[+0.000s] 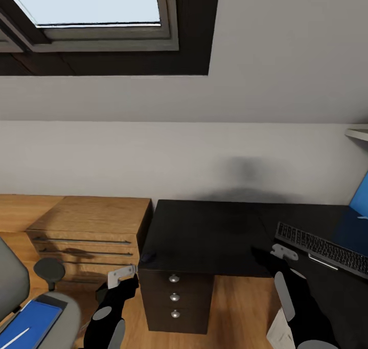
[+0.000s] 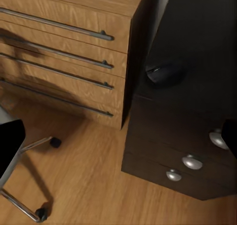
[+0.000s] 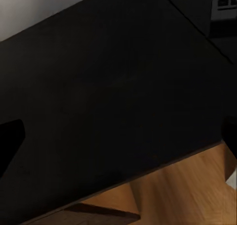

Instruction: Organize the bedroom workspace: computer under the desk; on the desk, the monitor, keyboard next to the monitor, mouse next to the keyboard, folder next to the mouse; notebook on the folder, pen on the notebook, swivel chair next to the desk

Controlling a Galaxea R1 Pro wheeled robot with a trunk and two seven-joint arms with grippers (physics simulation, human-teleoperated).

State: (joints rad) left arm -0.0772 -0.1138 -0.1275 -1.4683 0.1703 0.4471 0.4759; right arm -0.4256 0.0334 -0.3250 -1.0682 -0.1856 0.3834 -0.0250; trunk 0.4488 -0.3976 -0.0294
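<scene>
The desk point(image 1: 204, 231) has a glossy black top. The dark mouse point(image 1: 148, 257) sits at its front left corner, also seen from the left wrist point(image 2: 160, 72). The keyboard point(image 1: 322, 249) lies on the desk at the right. The swivel chair point(image 1: 13, 282) stands at lower left with the blue folder point(image 1: 30, 321) on its seat, and a thin white stick lies on the folder. My left gripper point(image 1: 122, 277) hangs open in front of the desk's left corner, below the mouse. My right gripper point(image 1: 283, 253) is open over the desk's front edge, left of the keyboard. The monitor, computer and notebook are out of view.
A wooden dresser point(image 1: 92, 226) with long bar handles stands against the desk's left side. Black drawers with silver knobs point(image 1: 174, 295) sit under the desk corner. A blue panel point(image 1: 360, 195) rises at far right. The chair's chrome base point(image 2: 29, 205) rests on the wooden floor.
</scene>
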